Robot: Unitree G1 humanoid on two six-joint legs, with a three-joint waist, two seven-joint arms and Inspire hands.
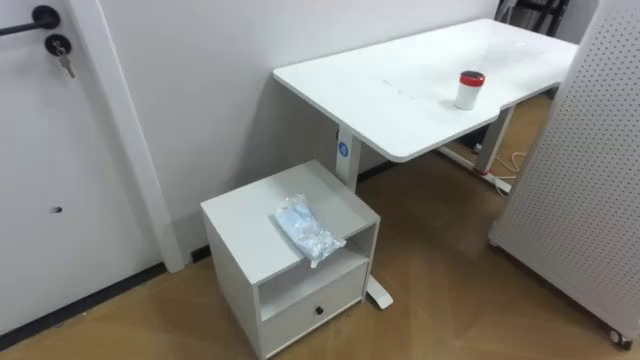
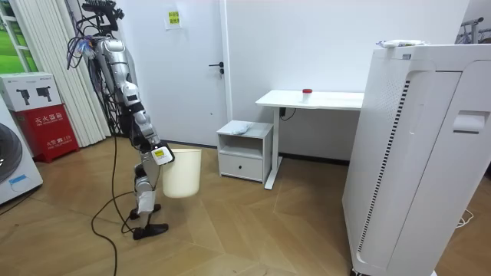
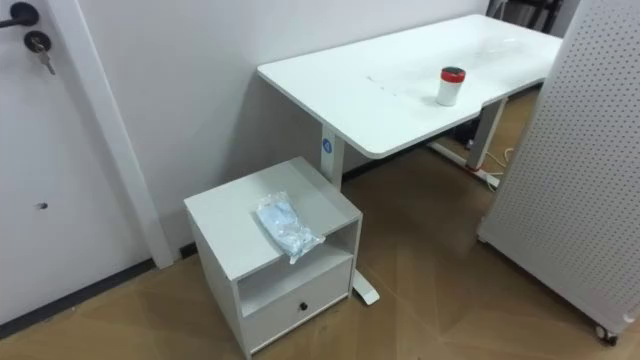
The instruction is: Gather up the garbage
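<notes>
One crumpled plastic bag [image 1: 307,232] lies on the white cabinet [image 1: 240,228], lower centre; one red-lidded cup [image 1: 470,89] on the desk [image 1: 395,92], upper right. Right hand [image 2: 159,153] at the cream bin [image 2: 184,176] rim, can't tell its grip.

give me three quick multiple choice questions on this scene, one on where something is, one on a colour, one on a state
1. Where does the crumpled plastic bag lie? A on the floor; B on top of the small cabinet; C on a chair.
2. What colour is the lid of the cup? A blue; B green; C red.
3. How is the cabinet's drawer? A shut; B pulled halfway out; C taken out.
Answers: 1 B, the bag rests on the cabinet's top. 2 C, a red lid on a white cup. 3 A, its front sits flush below the open shelf.
</notes>
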